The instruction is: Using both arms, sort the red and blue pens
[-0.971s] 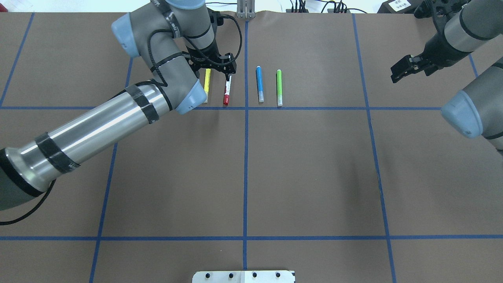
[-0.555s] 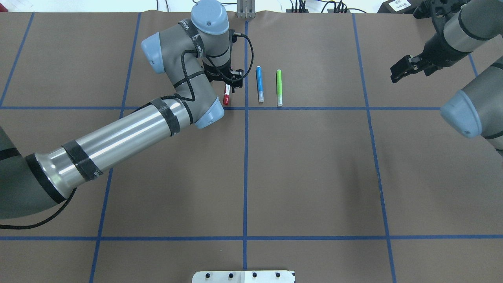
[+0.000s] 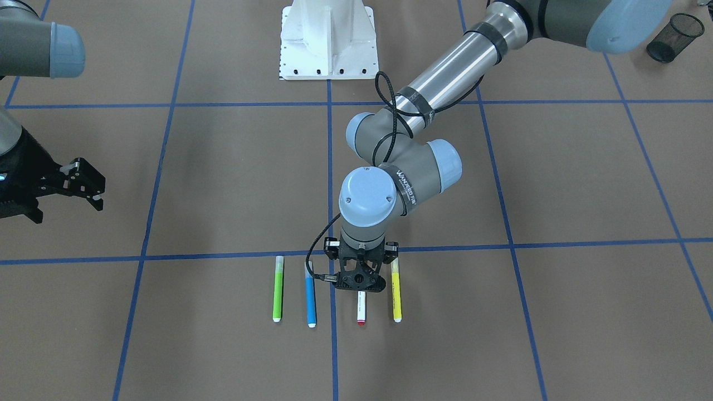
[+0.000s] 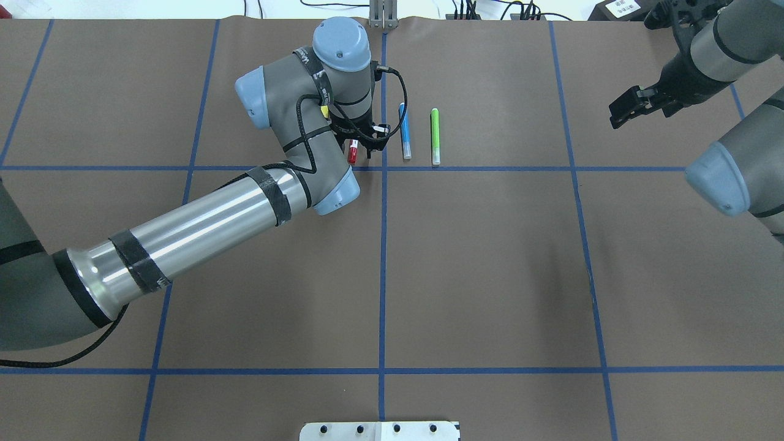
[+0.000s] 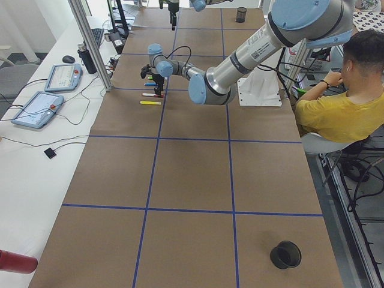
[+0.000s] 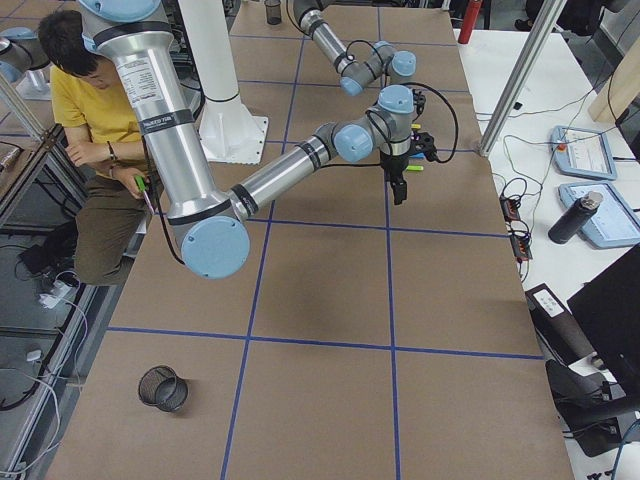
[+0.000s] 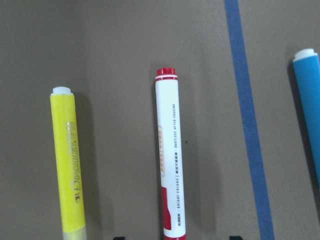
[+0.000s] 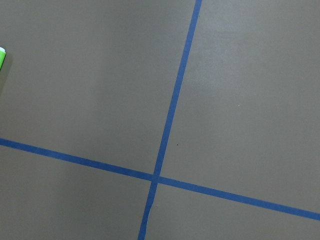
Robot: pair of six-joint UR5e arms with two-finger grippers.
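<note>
The red pen (image 3: 361, 308), white-barrelled with red ends, lies on the brown table between a yellow marker (image 3: 396, 295) and the blue pen (image 3: 310, 301). My left gripper (image 3: 359, 283) hangs straight down over the red pen's cap half. It is open: in the left wrist view the two fingertips (image 7: 118, 237) show at the bottom edge, one on each side of the red pen (image 7: 169, 150). From overhead only the red cap (image 4: 353, 151) shows under the left gripper (image 4: 365, 141). The blue pen (image 4: 404, 131) lies apart to its right. My right gripper (image 4: 625, 112) hovers open and empty at the far right.
A lime green marker (image 4: 435, 136) lies beside the blue pen. Blue tape lines grid the table. A black mesh cup (image 3: 674, 36) stands near the robot's left side. The white pedestal base (image 3: 328, 42) is at the back. A seated person (image 5: 336, 102) is beside the table.
The left arm's wrist has swung right and toward the robot, bringing the gripper over the red pen's cap half and hiding the yellow marker overhead. The right arm has barely moved.
</note>
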